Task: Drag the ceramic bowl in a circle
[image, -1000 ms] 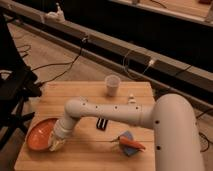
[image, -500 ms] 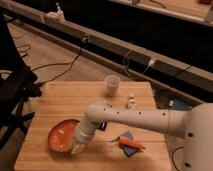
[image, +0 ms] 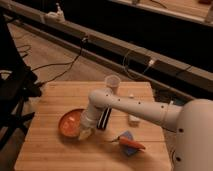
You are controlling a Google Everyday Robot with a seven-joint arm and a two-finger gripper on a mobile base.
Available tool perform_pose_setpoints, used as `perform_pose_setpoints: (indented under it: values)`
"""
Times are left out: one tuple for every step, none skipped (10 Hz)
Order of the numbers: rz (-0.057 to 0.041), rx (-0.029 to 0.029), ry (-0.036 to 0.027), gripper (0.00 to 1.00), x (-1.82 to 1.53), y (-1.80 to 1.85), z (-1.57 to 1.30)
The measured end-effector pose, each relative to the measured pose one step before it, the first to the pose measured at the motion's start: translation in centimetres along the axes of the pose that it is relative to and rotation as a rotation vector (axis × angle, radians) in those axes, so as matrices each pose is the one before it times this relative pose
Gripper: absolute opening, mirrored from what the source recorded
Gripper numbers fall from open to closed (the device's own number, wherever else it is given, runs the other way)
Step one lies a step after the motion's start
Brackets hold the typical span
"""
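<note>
The ceramic bowl [image: 70, 123] is a shallow orange-red dish on the left half of the wooden table [image: 50, 155]. My gripper [image: 85, 132] comes down from the white arm [image: 135, 107] onto the bowl's right front rim. It is shut on that rim, and the bowl rests on the table.
A small translucent cup [image: 113, 83] stands at the table's back edge. A black flat item [image: 105, 119] lies just right of the bowl. A small white object [image: 134, 120] sits further right. A carrot [image: 131, 143] lies on a blue cloth [image: 126, 148] at the front right. A black chair [image: 12, 95] stands at the left.
The gripper and the bowl have moved together from the table's left edge to the right and a little back, toward the table's middle.
</note>
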Motion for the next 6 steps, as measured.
perform_pose_setpoints:
  values:
    - [-0.02753, -0.009, -0.00109, 0.0, -0.608, -1.447, 0.371]
    - [-0.03613, -0.01494, -0.00142, 0.0, -0.94, -1.504, 0.711]
    - [-0.04959, -0.01741, -0.0072, 0.0, -1.612, -1.756, 1.152]
    - [-0.03139, -0.01416, -0.00673, 0.0, -1.188, -0.808, 0.905]
    - [-0.03836, -0.01548, -0.01375, 0.0, -1.68, -0.705, 1.185]
    - [-0.03571, -0.01862, -0.01805, 0.0, -1.729, -0.191, 1.196]
